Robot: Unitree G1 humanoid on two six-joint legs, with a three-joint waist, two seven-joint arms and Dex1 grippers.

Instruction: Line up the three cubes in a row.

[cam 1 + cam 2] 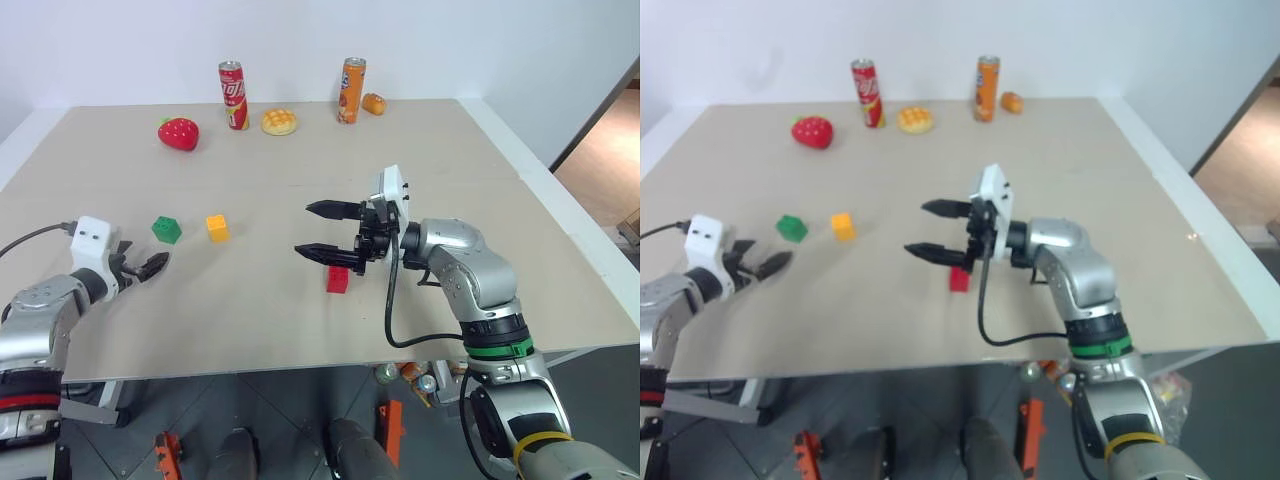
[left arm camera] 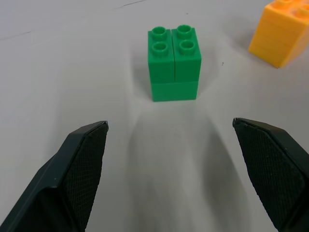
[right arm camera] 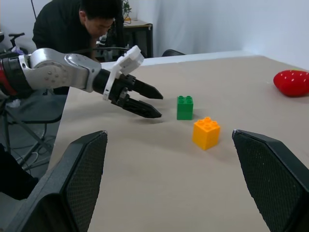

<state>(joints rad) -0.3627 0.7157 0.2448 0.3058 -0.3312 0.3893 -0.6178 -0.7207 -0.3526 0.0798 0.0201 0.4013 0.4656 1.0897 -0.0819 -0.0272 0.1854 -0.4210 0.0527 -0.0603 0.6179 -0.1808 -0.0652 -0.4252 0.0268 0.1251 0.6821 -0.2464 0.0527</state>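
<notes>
Green cube (image 1: 167,229) and yellow-orange cube (image 1: 217,227) sit side by side, apart, on the left of the beige surface (image 1: 300,320); the red cube (image 1: 338,279) lies further right. Left gripper (image 1: 150,266) hovers spread just short of green. Right gripper (image 1: 318,230) hangs spread above red, empty.

No lettering can be read with certainty. The red can (image 1: 233,95) at the far side of the worktop (image 1: 480,200) carries white markings down its side, too small to make out. The orange can (image 1: 351,90), to the right of the red can, bears a pale printed band, likewise illegible.
</notes>
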